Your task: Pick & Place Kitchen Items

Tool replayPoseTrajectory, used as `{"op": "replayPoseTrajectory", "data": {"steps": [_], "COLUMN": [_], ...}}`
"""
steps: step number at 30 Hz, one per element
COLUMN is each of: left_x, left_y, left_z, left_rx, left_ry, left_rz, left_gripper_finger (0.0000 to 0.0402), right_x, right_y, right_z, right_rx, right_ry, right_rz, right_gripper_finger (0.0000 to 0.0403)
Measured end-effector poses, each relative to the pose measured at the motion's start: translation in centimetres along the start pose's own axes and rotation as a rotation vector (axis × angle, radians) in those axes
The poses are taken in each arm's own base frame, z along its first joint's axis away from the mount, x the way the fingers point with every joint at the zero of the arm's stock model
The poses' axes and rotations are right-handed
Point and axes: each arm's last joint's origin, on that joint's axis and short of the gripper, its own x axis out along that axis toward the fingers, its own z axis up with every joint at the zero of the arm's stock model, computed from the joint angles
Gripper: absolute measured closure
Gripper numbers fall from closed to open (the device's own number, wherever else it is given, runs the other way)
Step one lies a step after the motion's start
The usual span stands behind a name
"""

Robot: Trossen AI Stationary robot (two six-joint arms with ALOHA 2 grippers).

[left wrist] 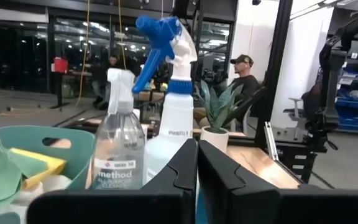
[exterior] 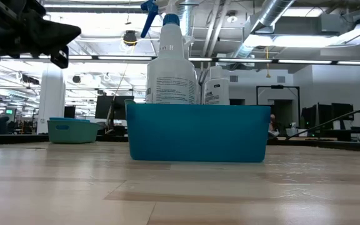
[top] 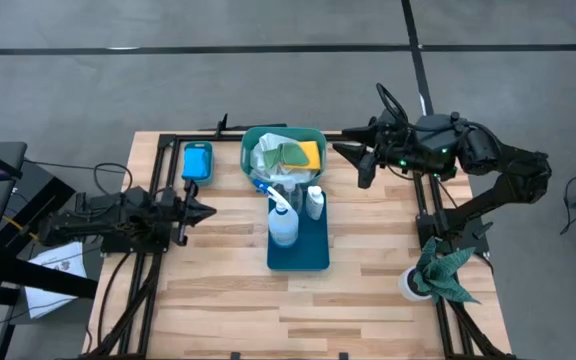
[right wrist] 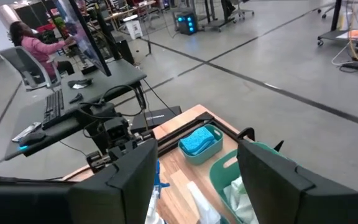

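Tabletop: spray bottle (left wrist: 169,118) stands beyond left gripper's (left wrist: 197,163) shut jaws.

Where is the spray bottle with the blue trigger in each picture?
High view: the spray bottle stands in the blue tray, middle of the table.
Low view: top centre, rising out of the tray, spray bottle.
Left wrist view: centre, spray bottle beside a clear bottle.
Right wrist view: only a bit of blue trigger shows at the bottom edge, mostly hidden.
Shared landmark: the green bin of cloths, next to the tray.
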Motion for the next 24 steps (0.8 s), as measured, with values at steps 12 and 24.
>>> {"op": "replayPoseTrajectory", "data": {"steps": [12, 24], "left_x": [0.7, 1.2], "left_y": [0.2, 0.4], "left_z": [-1.0, -2.1], "left_rx": [-0.005, -0.018], "left_ry": [0.104, 0.215], "left_rz": [0.013, 0.026], "left_gripper_finger": [0.0394, 0.0399], "right_x": [7.3, 10.6], "right_y": [1.5, 1.4], "right_z": [-3.2, -3.3], "right_rx": [-0.155, -0.352], "right_ry": [0.144, 0.124], "right_rz": [-0.026, 0.093], "right_gripper_finger": [0.0282, 0.0401]}}
